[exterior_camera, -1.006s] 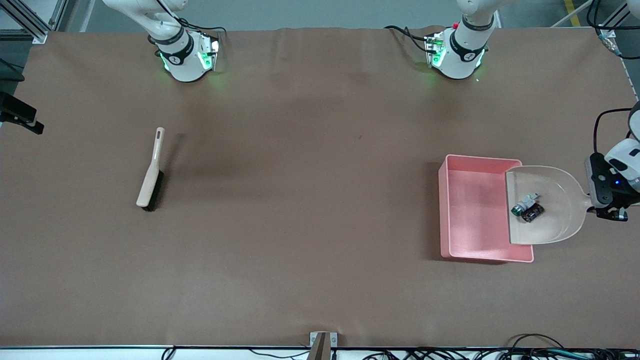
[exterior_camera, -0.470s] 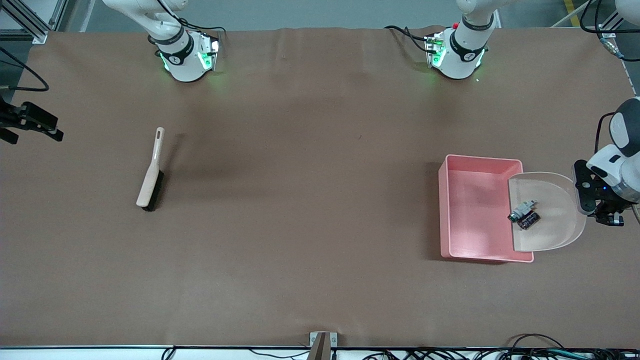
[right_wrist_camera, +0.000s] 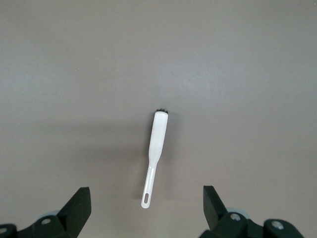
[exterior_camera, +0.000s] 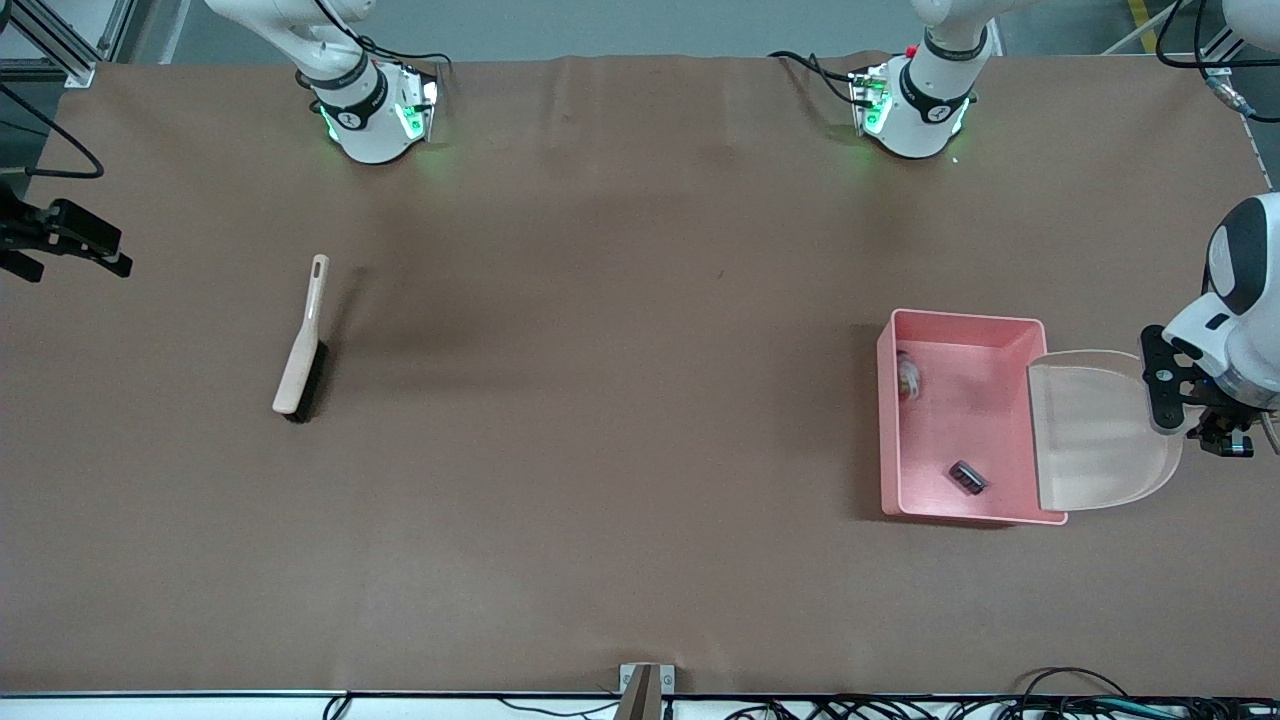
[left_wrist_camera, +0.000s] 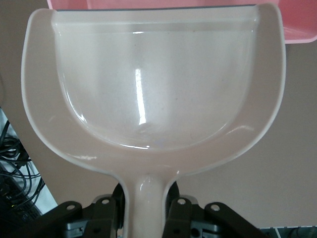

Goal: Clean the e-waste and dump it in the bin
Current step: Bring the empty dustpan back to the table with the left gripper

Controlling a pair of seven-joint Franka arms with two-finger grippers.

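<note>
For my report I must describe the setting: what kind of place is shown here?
Probably a robotics lab or test cell, not a home. Two robot arms are bolted along one edge of a brown-covered table, loose cables lie at its rim, and only staged props lie on it: a pink bin and a brush.

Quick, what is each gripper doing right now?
Left gripper: shut on the beige plastic dustpan, over the table.
Right gripper: open, holding nothing.

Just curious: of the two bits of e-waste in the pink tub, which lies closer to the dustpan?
The dark piece, lying nearer the front camera and the dustpan; the pale piece sits against the bin's wall toward the right arm's end.
</note>
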